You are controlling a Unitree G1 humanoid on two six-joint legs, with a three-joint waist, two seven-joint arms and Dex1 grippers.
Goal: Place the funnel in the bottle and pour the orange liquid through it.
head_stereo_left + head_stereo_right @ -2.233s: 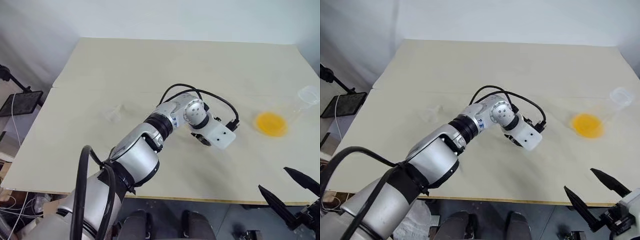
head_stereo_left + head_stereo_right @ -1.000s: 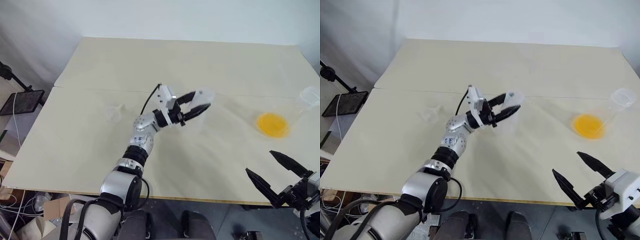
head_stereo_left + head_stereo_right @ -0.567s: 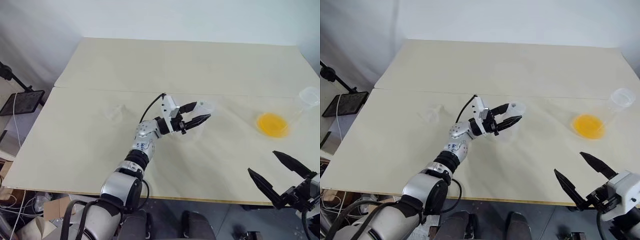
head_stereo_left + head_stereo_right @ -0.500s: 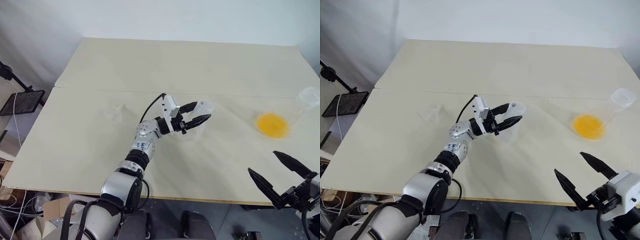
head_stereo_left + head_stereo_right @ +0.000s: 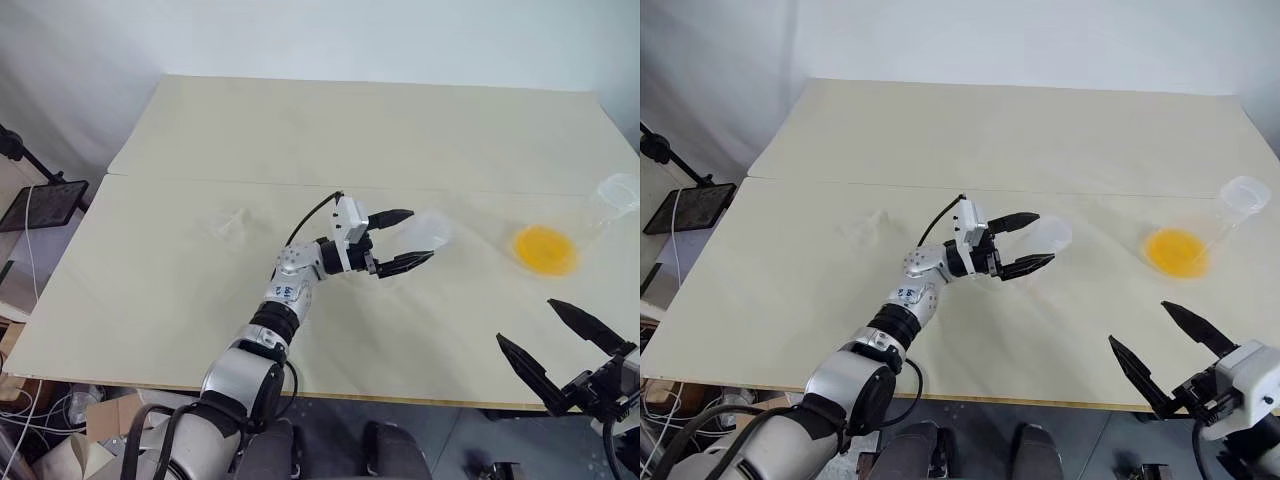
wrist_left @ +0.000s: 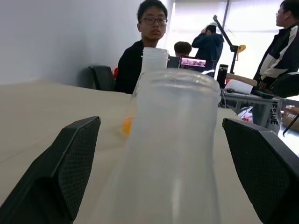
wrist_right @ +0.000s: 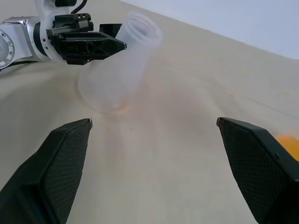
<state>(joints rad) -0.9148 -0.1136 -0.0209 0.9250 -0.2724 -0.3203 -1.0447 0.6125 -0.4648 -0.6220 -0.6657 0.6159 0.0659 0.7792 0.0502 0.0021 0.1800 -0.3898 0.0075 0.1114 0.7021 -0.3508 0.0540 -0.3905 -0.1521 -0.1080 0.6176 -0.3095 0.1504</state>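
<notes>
Two clear flasks stand on my pale counter (image 5: 200, 300). With the empty bottle (image 5: 1035, 245) as landmark: the second flask (image 5: 590, 225), holding the orange liquid (image 5: 542, 248), sits well to its right. My left hand (image 5: 400, 240) brackets the bottle's neck, fingers spread wide, not gripping. My right hand (image 5: 560, 345) hovers near the counter's front edge, fingers apart. Smallest, the funnel (image 5: 230, 226) lies well to the bottle's left.

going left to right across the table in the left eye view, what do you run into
funnel → left gripper → empty bottle → orange liquid → neck of the flask holding it
</notes>
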